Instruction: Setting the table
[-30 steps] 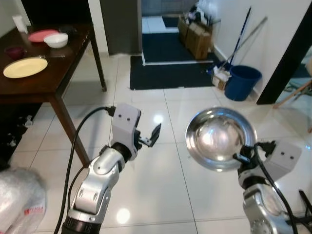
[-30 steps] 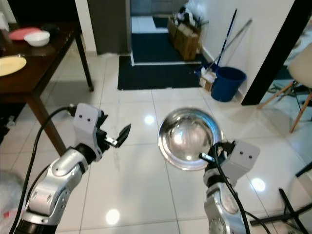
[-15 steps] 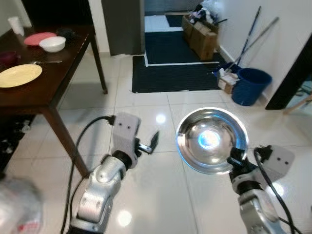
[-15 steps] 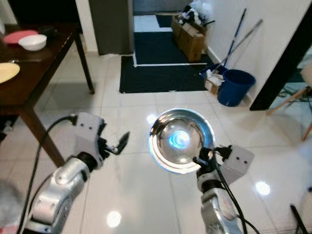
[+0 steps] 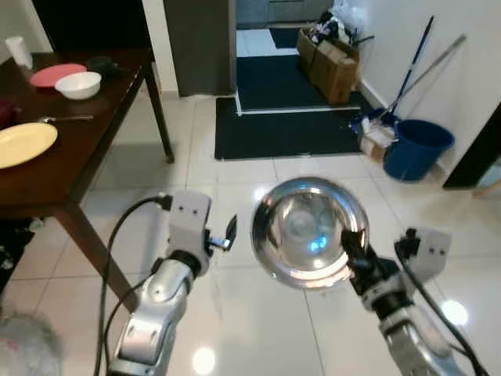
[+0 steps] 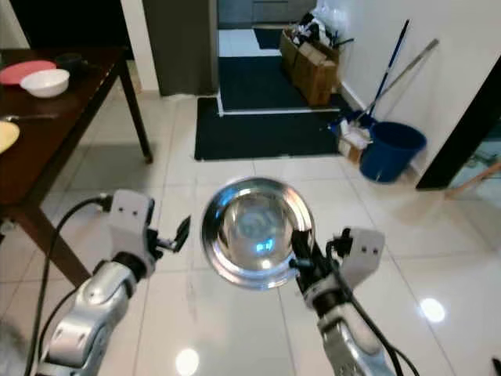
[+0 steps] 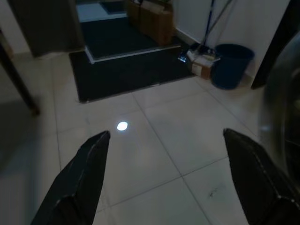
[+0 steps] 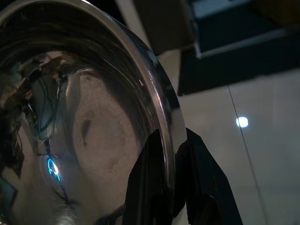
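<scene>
Pinching the steel bowl (image 5: 309,231) rim, right end effector (image 5: 350,249) raised forward; left end effector (image 7: 164,178) spread empty.

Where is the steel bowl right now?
In the left eye view the steel bowl is centre frame above the tiled floor, its rim pinched by the right gripper, right of the open left gripper.

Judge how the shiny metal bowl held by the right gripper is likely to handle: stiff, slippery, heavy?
The steel bowl looks rigid, probably light. Its polished, mirror-like surface suggests it is slippery, and the right gripper pinches only its thin rim, so it might swivel or slip. Set down, its rounded body may rock.
</scene>
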Tool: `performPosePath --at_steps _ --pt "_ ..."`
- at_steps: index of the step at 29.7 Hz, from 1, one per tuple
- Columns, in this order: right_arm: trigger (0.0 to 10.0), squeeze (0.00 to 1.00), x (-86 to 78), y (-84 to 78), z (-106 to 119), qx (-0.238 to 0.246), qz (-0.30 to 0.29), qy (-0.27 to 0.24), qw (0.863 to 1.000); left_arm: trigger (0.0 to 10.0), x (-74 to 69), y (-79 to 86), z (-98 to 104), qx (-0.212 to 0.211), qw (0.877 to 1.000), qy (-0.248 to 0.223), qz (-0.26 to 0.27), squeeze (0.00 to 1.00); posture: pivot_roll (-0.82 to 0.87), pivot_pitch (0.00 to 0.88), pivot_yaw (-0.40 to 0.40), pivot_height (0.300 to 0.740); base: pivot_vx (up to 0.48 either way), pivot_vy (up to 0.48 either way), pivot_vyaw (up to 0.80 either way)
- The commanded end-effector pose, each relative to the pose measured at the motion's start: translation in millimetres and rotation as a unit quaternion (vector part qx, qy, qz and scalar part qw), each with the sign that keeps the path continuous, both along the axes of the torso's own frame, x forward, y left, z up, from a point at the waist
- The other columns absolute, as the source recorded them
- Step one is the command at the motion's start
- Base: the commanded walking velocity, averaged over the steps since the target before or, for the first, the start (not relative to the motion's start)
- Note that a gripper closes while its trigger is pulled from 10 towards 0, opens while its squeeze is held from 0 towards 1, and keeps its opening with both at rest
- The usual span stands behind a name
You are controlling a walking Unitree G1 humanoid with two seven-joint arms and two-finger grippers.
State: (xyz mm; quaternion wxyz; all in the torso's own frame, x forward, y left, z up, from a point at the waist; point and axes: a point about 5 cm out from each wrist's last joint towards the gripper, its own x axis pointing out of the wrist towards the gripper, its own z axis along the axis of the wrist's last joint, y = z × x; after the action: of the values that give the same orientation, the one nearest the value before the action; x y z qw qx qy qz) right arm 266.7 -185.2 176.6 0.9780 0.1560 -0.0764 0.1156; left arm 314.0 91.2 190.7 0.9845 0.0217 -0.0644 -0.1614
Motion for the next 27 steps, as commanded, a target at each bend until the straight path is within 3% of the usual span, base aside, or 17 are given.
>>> performPosePath --at_steps 1,7,27 --pt "10.0 0.00 -4.5 8.0 9 0.002 0.036 -0.026 0.999 10.0 0.2 11.4 -6 0.009 1.000 0.008 0.020 0.00 -0.01 0.140 0.075 0.740 0.480 0.000 0.00" --pt "10.0 0.00 -10.7 -7.9 17 -0.042 0.030 -0.040 0.998 10.0 1.4 14.1 -5 0.007 1.000 0.007 0.025 0.00 -0.02 0.143 0.075 0.740 0.480 0.000 0.00" --pt "10.0 0.00 -14.0 -15.9 10 -0.040 0.007 -0.027 0.999 10.0 2.8 7.5 -4 0.004 1.000 0.005 0.008 0.00 -0.03 0.147 0.089 0.740 0.480 0.000 0.00"
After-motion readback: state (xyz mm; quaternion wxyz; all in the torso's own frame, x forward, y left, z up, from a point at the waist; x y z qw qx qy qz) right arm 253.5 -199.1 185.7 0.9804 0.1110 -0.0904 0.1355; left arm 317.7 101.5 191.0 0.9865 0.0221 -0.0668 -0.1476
